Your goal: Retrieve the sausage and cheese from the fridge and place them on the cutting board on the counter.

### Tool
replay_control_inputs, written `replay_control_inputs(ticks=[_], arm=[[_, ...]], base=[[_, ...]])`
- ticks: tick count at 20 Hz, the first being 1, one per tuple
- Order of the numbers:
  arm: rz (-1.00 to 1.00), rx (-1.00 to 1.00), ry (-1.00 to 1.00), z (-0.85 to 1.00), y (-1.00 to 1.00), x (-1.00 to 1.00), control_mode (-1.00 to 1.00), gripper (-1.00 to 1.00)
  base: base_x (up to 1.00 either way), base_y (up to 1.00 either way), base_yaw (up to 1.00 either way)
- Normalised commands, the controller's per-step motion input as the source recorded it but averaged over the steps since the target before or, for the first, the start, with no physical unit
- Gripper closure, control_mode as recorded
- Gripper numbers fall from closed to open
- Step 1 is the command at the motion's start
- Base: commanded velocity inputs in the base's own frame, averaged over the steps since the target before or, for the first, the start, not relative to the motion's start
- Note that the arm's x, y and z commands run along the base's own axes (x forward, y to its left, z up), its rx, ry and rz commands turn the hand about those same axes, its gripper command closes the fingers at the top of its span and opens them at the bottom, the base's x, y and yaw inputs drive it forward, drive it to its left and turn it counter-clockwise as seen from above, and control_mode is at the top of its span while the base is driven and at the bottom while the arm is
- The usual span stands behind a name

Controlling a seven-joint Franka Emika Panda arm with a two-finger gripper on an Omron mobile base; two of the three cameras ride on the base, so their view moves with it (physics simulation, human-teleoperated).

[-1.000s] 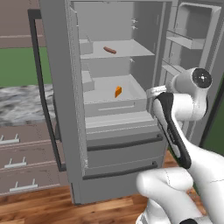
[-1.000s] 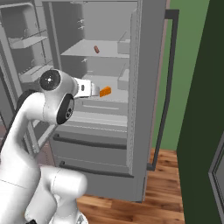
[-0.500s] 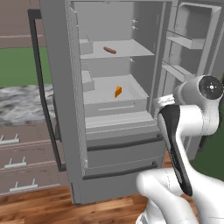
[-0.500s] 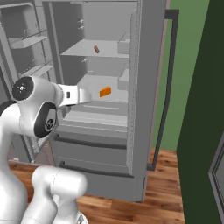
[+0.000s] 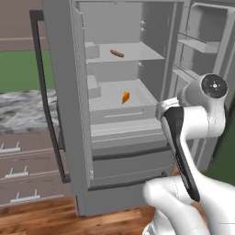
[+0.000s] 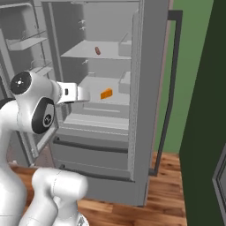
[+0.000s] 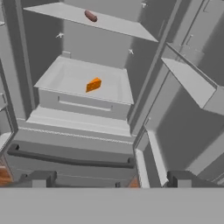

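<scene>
Left base view. Fridge (image 5: 69, 137): right door swung open, interior lit. Sausage (image 5: 117, 53): lying on the upper shelf, toward the middle. Cheese (image 5: 125, 97): on the shelf below, in a shallow tray, toward its right side. Counter (image 5: 23, 110): marbled top to the left of the fridge, drawers beneath. My arm stands in front of the open right side, outside the compartment.

Right base view. Sausage (image 6: 97, 50) on the upper shelf; cheese (image 6: 106, 93) one level down. My hand points into the fridge, just short of the cheese shelf, apart from both items.

Hand view. Gripper (image 7: 109, 178): jaws spread wide, nothing between them, tips low in the frame. Cheese (image 7: 93, 85) sits ahead and above the tips, well apart; sausage (image 7: 90, 16) farther up, on its shelf.

Handling, as I judge it. Cheese: light, firm wedge, a little yielding; take it across its two flat faces near the thick end, not the point. Sausage: light, thin, slightly curved, smooth and likely to roll; pinch it at mid-length, across its width, with jaws square to it.
</scene>
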Motion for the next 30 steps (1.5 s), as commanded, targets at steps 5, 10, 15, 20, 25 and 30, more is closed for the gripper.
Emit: replay_control_inputs(ticks=[5, 10, 15, 20, 25, 30], arm=[[0.00, 0.00, 0.00, 0.00, 0.00, 0.00, 1.00, -1.00], [0.00, 0.00, 0.00, 0.00, 0.00, 0.00, 1.00, -1.00], [0.00, 0.00, 0.00, 0.00, 0.00, 0.00, 1.00, -1.00], [0.00, 0.00, 0.00, 0.00, 0.00, 0.00, 1.00, -1.00], [0.00, 0.00, 0.09, -0.13, 0.02, 0.00, -1.00, -1.00], [0.00, 0.00, 0.00, -0.42, 0.07, 0.00, -1.00, -1.00]], base=[[0.55, 0.01, 0.00], [0.86, 0.06, 0.00], [0.87, 0.15, 0.00], [0.68, 0.12, 0.02], [0.00, 0.00, 0.04], [0.00, 0.00, 0.00]])
